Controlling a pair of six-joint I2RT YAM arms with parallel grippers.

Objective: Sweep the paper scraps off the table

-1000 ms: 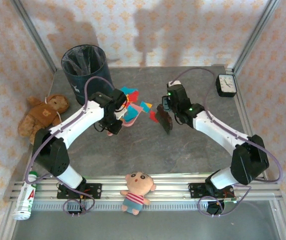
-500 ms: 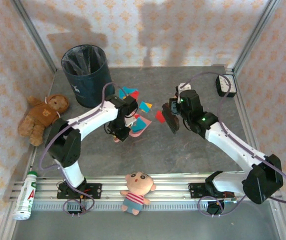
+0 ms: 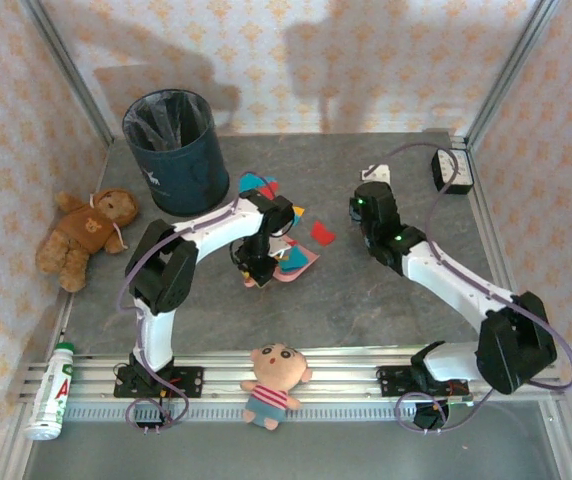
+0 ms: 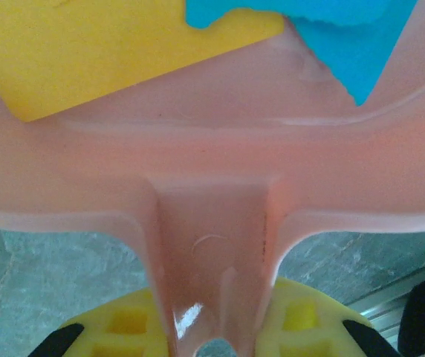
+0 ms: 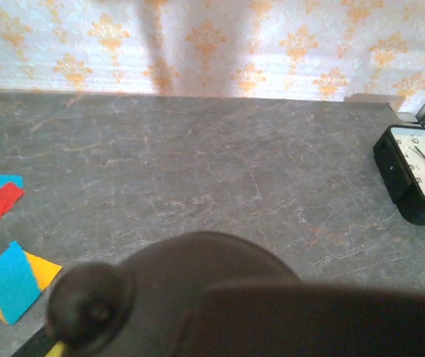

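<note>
While left hand grasps one pink dustpan, right hand clenches one dark brush.

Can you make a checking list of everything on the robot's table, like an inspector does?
Surface: grey stone-look table, bare towards the front.
Job's things: coloured paper scraps mid-table; yellow and blue ones lie on the pink dustpan.
Clutter: bin, teddy bear, doll, bottle, clock.
Grippers: left gripper fingers shut on the dustpan handle; right gripper shut on a dark tool.
Cables: purple cables run along both arms.
Surroundings: patterned walls, metal frame.
</note>
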